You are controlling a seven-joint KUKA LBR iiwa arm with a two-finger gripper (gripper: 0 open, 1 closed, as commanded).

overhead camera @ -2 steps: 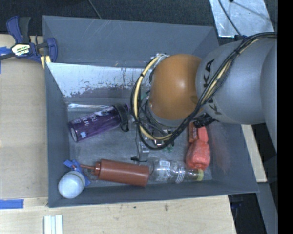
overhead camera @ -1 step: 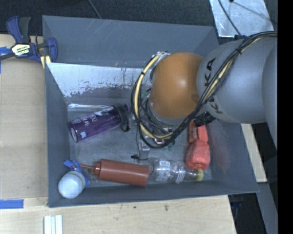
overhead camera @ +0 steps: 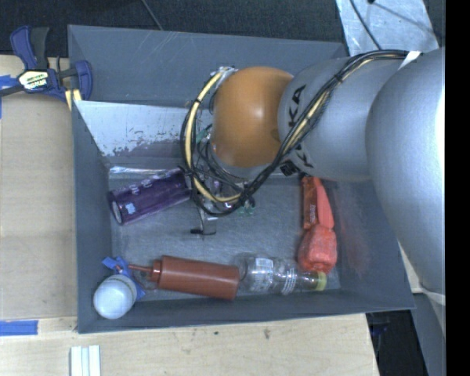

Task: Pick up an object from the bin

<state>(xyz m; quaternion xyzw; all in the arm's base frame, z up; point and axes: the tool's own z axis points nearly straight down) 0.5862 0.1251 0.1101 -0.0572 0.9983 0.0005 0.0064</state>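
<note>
- The arm [overhead camera: 360, 124] reaches in from the right, bent down over the bin [overhead camera: 90, 210], with its orange wrist cover [overhead camera: 247, 116] on top.
- The gripper [overhead camera: 207, 224] hangs mid-floor, just beside a lying purple can [overhead camera: 150, 195] (how far open, I cannot tell).

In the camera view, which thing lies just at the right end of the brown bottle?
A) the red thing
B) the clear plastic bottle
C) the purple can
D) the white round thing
B: the clear plastic bottle lies end to end with the brown bottle along the bin's lower wall.
</note>
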